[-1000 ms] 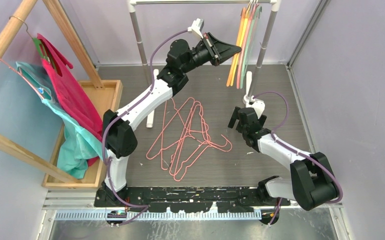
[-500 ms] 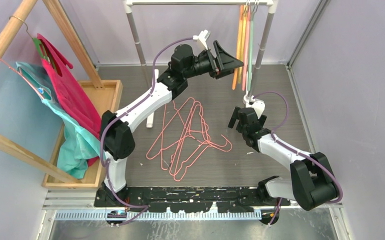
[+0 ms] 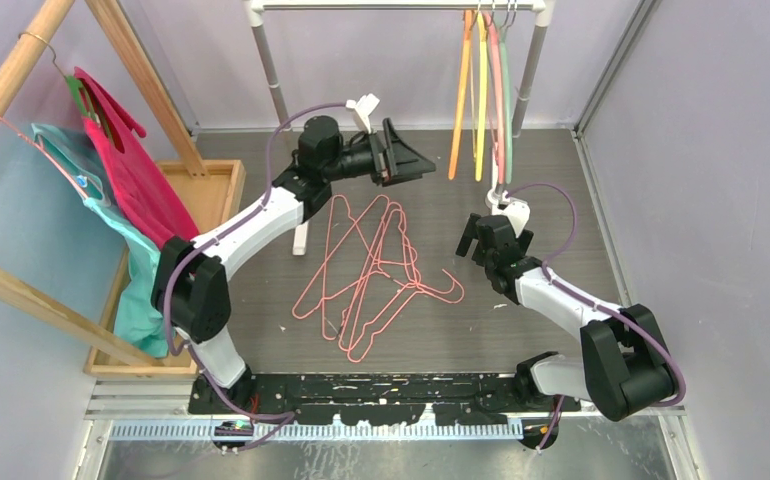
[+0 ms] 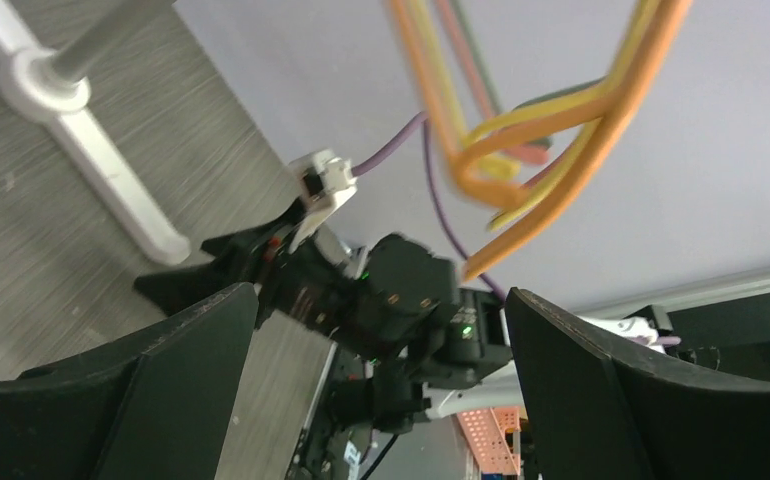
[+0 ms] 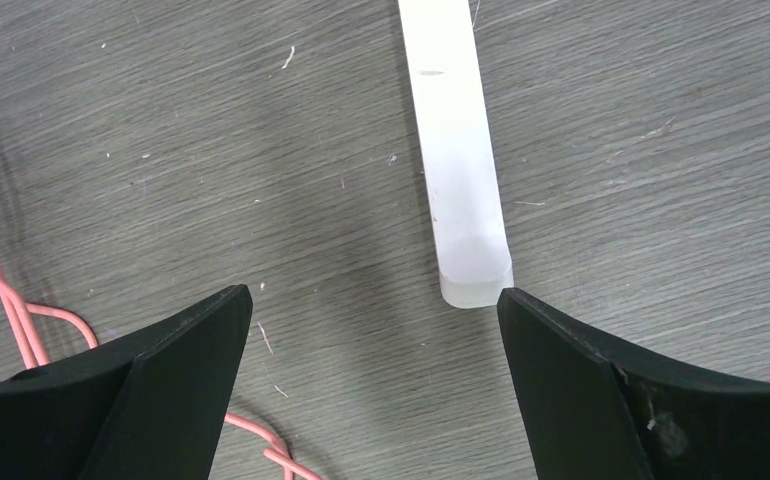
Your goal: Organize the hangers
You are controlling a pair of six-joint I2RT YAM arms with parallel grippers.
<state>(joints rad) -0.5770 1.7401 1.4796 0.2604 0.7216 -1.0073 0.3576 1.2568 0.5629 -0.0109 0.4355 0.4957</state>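
Note:
Orange (image 3: 458,100), yellow (image 3: 480,100), pink and grey-green hangers hang together at the right end of the white rail (image 3: 381,6). Several pink wire hangers (image 3: 371,270) lie tangled on the grey floor between the arms. My left gripper (image 3: 423,163) is raised to the left of the hanging group, open and holding nothing. In the left wrist view the orange hanger (image 4: 561,180) and a yellow one hang above the left gripper (image 4: 381,330). My right gripper (image 3: 469,240) stands open low over the floor. In its wrist view the right gripper (image 5: 374,310) is empty, with a pink wire hanger (image 5: 21,320) at its left.
A wooden frame (image 3: 21,60) at the left carries magenta (image 3: 136,180) and teal (image 3: 156,290) garments over a wooden tray (image 3: 223,180). The rack's white feet (image 3: 304,235) rest on the floor; one foot (image 5: 456,150) ends just ahead of the right gripper's fingers.
The left gripper has opened, let go of the hanger at the rail, and drawn back to the left and lower. The hanging hangers are still swinging. The right arm has not moved.

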